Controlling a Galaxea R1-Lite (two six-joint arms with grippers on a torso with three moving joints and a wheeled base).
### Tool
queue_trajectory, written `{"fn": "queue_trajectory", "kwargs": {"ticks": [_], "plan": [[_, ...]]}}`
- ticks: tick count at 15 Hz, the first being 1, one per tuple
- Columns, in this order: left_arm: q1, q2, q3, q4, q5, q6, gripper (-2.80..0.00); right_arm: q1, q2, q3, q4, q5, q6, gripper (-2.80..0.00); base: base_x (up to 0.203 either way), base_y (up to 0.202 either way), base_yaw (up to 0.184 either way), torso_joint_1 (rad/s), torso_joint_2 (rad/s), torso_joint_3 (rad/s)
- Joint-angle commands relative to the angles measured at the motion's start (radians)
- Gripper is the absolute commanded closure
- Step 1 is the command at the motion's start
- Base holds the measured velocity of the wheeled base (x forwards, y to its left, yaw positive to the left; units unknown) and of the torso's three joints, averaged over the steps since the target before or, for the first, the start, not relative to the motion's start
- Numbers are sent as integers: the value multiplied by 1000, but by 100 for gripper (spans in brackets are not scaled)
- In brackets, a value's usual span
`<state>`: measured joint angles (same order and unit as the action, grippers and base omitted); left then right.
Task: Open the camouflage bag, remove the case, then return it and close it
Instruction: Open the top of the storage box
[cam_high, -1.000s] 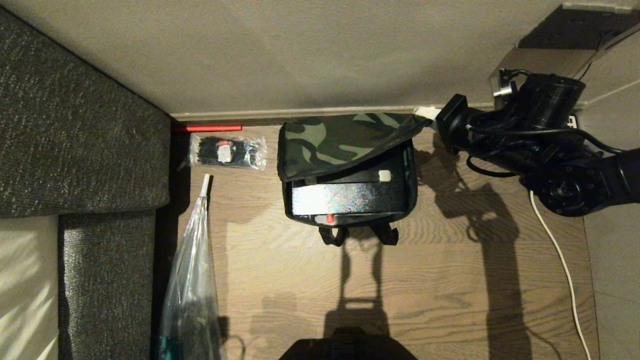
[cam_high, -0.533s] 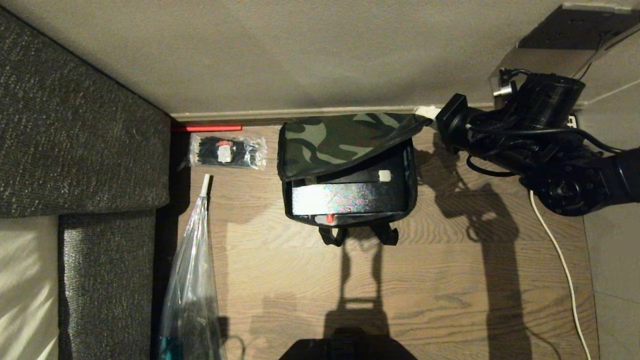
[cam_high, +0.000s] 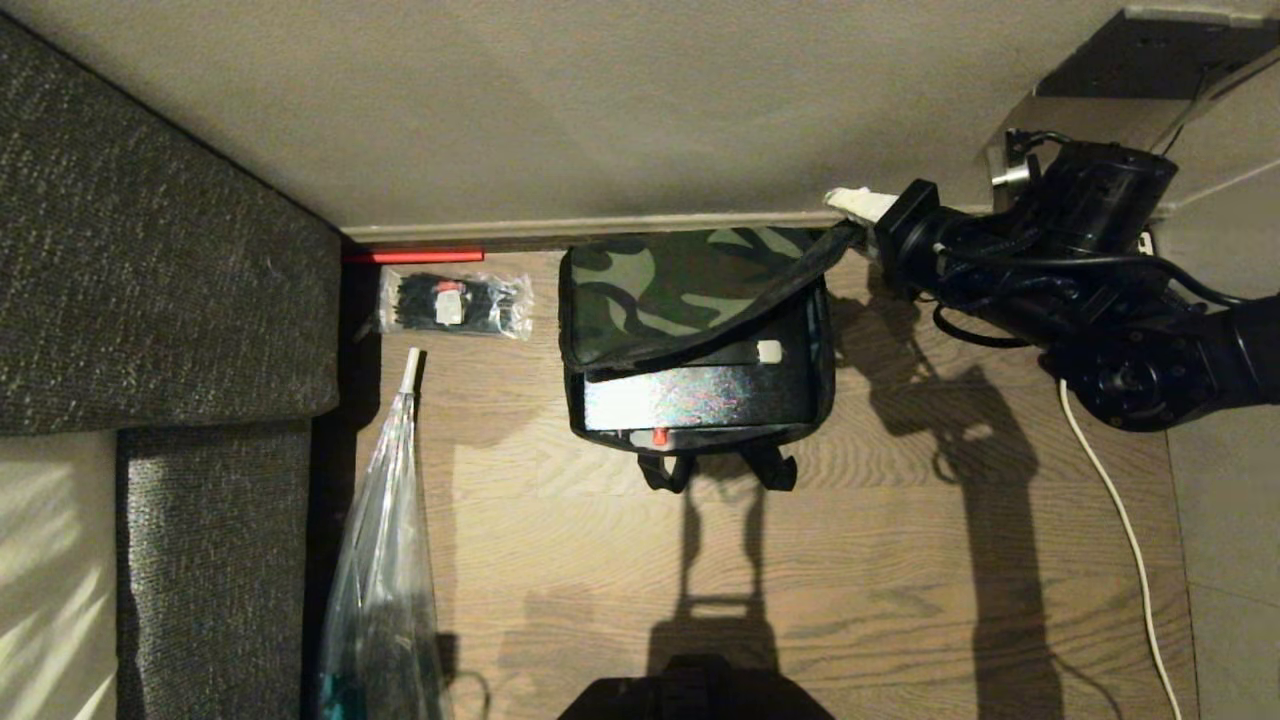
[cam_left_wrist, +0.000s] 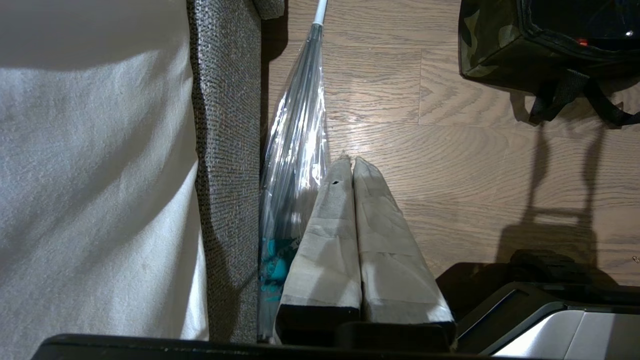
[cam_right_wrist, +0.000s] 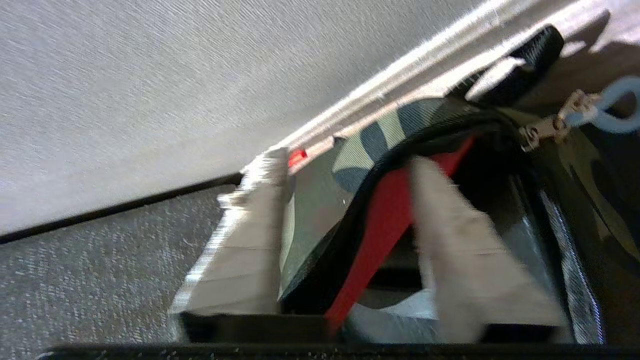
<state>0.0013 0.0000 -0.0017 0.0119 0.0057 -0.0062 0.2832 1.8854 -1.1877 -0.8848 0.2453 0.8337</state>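
Right claw (cam_right_wrist: 345, 175) opened, one camouflage bag (cam_high: 690, 290)

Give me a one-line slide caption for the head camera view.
Right gripper open at the far right corner of the camouflage bag, its lid drooping over the glittery case inside, on a wood floor.

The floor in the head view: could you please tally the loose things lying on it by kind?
Camouflage bag: 1
Case, inside the bag: 1
Packet of black cable ties: 1
Clear plastic umbrella: 1
White cable: 1
Red stick: 1
Total: 6
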Motion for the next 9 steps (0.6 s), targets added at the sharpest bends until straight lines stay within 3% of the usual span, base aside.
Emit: {"fn": "queue_trajectory", "kwargs": {"ticks": [1,9], "plan": [[0,-2,1,0,0,-1,0,1,4,-1,-15,2,13,-280,0,0,0,0,0,0],[0,-2,0,0,0,-1,0,-10,29,-87,-19,-4,45,-280,0,0,0,0,0,0]]}}
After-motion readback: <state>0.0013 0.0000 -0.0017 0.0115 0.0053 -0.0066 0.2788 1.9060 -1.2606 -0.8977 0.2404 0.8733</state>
